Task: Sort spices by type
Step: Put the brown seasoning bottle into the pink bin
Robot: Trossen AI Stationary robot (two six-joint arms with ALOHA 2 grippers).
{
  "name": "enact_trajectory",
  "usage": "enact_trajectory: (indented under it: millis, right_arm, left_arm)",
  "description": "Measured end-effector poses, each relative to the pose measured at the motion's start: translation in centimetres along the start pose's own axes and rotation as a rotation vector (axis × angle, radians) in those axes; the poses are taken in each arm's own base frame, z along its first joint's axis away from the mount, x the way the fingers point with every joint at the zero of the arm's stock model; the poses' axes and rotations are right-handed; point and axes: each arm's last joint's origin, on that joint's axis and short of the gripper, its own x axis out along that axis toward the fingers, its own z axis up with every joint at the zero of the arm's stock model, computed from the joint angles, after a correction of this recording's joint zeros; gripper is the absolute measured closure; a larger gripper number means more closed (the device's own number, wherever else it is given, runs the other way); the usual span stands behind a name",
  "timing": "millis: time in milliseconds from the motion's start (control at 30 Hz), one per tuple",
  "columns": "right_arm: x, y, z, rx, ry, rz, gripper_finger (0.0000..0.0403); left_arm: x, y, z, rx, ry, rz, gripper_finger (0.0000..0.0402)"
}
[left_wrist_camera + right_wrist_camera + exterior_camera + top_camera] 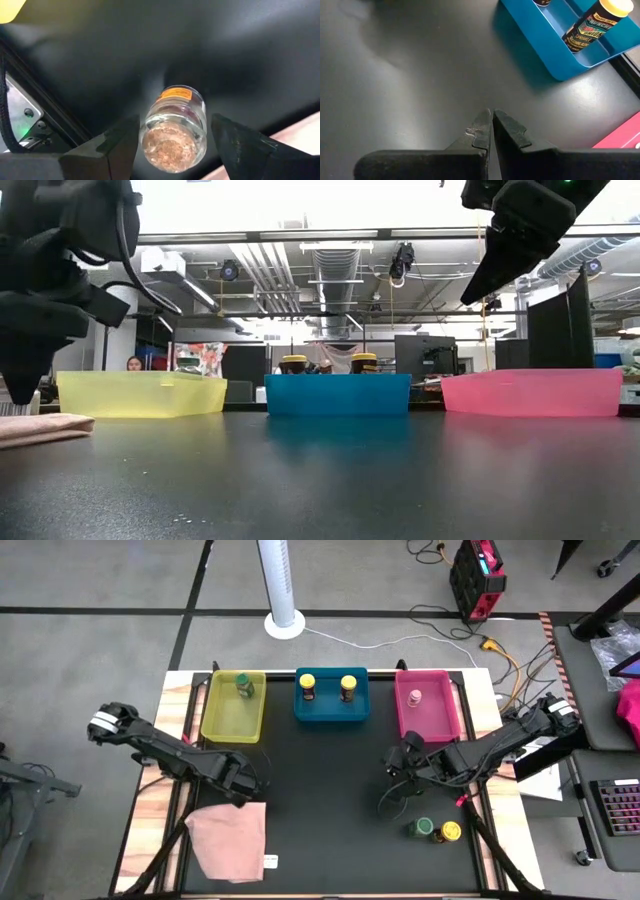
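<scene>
Left pincer (172,145) open astride 1 jar (173,131); right pincer (491,131) closed; 3 bins (331,712), 6 other jars (307,687).

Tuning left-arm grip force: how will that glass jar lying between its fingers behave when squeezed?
The jar lies on its side, so it may roll. Clear glass looks smooth, probably slippery and breakable. The left hand straddles it with gaps either side.

1. Three bins stand in a row along the table's far edge – left bin (233,706), middle bin (331,696), right bin (427,704).
2. One jar (243,686) stands in the left bin, two jars (307,687) in the middle bin, one in the right.
3. A cloth (230,838) lies near-left.
4. Two jars (424,828) sit side by side, near-right.
5. A jar (173,129) lies on its side between the left gripper (182,145) fingers – beside the cloth.
</scene>
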Motion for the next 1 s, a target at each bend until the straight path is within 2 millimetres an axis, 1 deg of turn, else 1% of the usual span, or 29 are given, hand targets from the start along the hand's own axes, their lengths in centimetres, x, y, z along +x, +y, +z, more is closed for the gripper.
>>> enact_trajectory:
  millis: [100, 233, 367, 433, 600, 700, 833, 933, 1000]
  right_arm:
    - [0.0, 0.0, 0.0, 0.000, -0.002, -0.004, 0.0390]
    - [0.0, 0.0, -0.1, -0.002, -0.002, -0.007, 0.0390]
    - [0.1, 0.0, -0.1, -0.002, -0.001, -0.007, 0.0390]
    - [0.1, 0.0, -0.1, -0.010, -0.001, -0.009, 0.0390]
    - [0.5, 0.1, -0.5, -0.040, -0.031, -0.018, 0.0390]
    - [1.1, 0.4, -0.8, -0.074, -0.085, 0.012, 0.0390]
    - [2.0, 1.0, -0.9, -0.141, -0.219, 0.070, 0.0390]
    - [2.3, 1.4, -0.9, -0.197, -0.314, 0.104, 0.0390]
    - [2.3, 1.5, -0.7, -0.209, -0.367, 0.114, 0.0390]
  left_arm:
    - [0.3, -0.2, 0.0, 0.016, 0.006, 0.016, 0.0183]
    - [0.4, -0.4, 0.1, 0.027, 0.009, 0.019, 0.0229]
    - [0.1, -0.4, 0.2, 0.028, -0.006, 0.015, 0.0233]
    - [-0.6, -0.7, 0.5, 0.041, -0.057, 0.008, 0.0234]
    - [-4.4, -2.4, 1.8, 0.146, -0.226, -0.087, 0.0240]
    - [-7.6, -3.6, 2.8, 0.208, -0.397, -0.162, 0.0240]
    - [-11.6, -5.1, 4.0, 0.340, -0.629, -0.256, 0.0241]
    - [-13.7, -5.9, 4.5, 0.470, -0.766, -0.311, 0.0241]
    - [-14.6, -6.5, 4.8, 0.553, -0.852, -0.337, 0.0241]
